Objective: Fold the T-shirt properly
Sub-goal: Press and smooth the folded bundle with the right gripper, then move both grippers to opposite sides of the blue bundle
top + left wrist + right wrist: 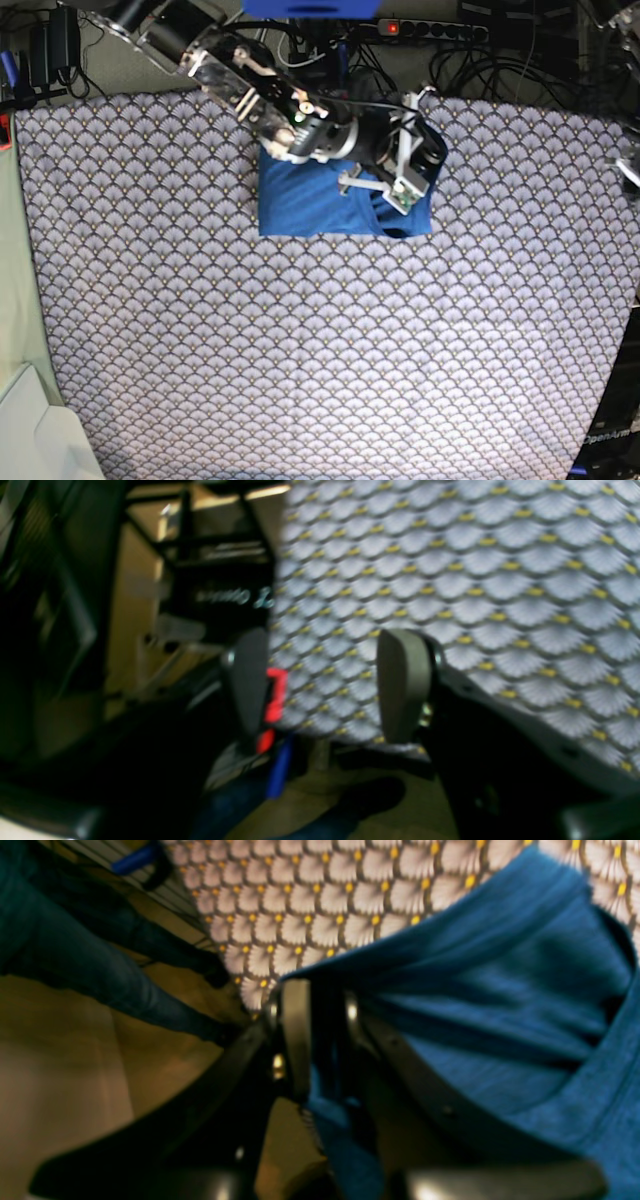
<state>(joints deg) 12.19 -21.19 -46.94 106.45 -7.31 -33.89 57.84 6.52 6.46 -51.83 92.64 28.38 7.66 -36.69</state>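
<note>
The blue T-shirt (310, 205) lies in a compact folded rectangle at the back middle of the scallop-patterned cloth (300, 350). My right gripper (408, 188) reaches in from the back left and sits at the shirt's right edge. In the right wrist view this gripper (322, 1040) is shut on a fold of the T-shirt (500, 1005), with blue cloth bunched between its fingers. My left gripper (325, 685) is open and empty, hanging over the edge of the patterned cloth (475, 580). No shirt shows in the left wrist view.
A power strip and cables (440, 30) run along the table's back edge. A white box (35, 430) sits at the front left corner. A person's jeans-clad legs (75, 955) stand beside the table. A red and blue object (275, 700) sits under the table edge.
</note>
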